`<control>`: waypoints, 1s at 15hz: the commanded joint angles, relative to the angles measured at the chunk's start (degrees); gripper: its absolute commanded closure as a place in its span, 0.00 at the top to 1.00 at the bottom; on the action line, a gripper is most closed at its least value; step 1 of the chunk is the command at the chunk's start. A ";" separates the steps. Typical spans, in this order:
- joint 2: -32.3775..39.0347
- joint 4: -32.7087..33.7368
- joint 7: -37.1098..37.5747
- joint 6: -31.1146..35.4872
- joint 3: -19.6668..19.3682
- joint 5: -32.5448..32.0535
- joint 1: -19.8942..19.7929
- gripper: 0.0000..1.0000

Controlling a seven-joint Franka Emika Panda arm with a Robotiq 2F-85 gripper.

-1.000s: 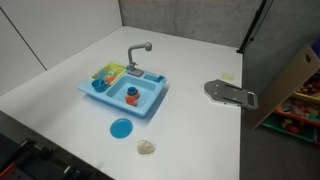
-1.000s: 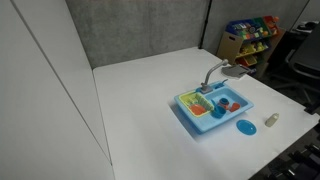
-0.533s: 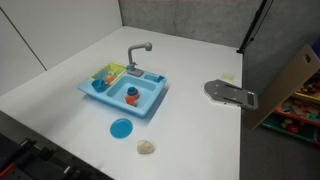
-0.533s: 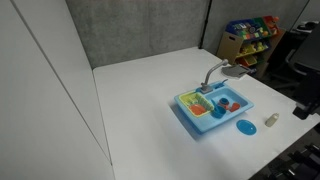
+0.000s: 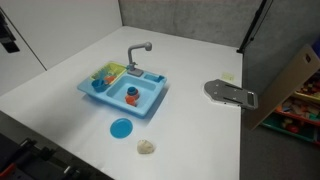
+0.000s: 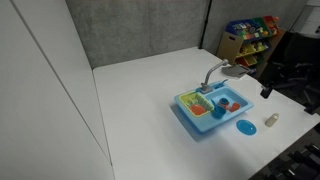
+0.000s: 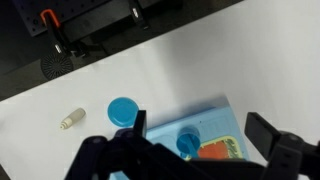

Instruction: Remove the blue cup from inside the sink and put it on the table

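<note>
Wrist view puts the blue cup (image 7: 187, 143) right under me, in the sink (image 7: 218, 122), with a blue disc (image 7: 122, 110) and a small beige piece (image 7: 70, 118) out on the white desk (image 7: 200, 60). Only an exterior view shows the grey plate (image 5: 230, 93), well apart, with grey partition walls behind. My jaws are spread wide, gripping nothing, touching nothing.

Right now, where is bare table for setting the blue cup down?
Bare table lies between the sink and the grey plate, and behind the faucet. Mostly bare too: the strip holding the blue disc and beige lump.
</note>
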 commanded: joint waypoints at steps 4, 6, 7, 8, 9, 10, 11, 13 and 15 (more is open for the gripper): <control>14.13 7.32 2.85 7.92 -4.16 -5.77 -1.46 1.00; 18.35 9.92 4.02 9.91 -5.46 -7.66 -1.33 1.00; 20.31 11.26 4.61 10.61 -6.18 -8.49 -1.12 1.00; 22.47 12.80 5.38 11.40 -6.91 -9.55 -0.98 1.00; 24.58 14.24 6.05 12.10 -7.68 -10.38 -0.75 1.00; 26.45 15.59 6.65 12.76 -8.48 -10.91 -0.43 1.00; 28.61 17.07 7.21 13.47 -9.35 -11.45 -0.18 1.00; 32.69 19.88 8.36 14.15 -11.15 -12.67 0.47 1.00; 36.39 22.52 8.90 14.62 -13.03 -13.29 1.34 1.00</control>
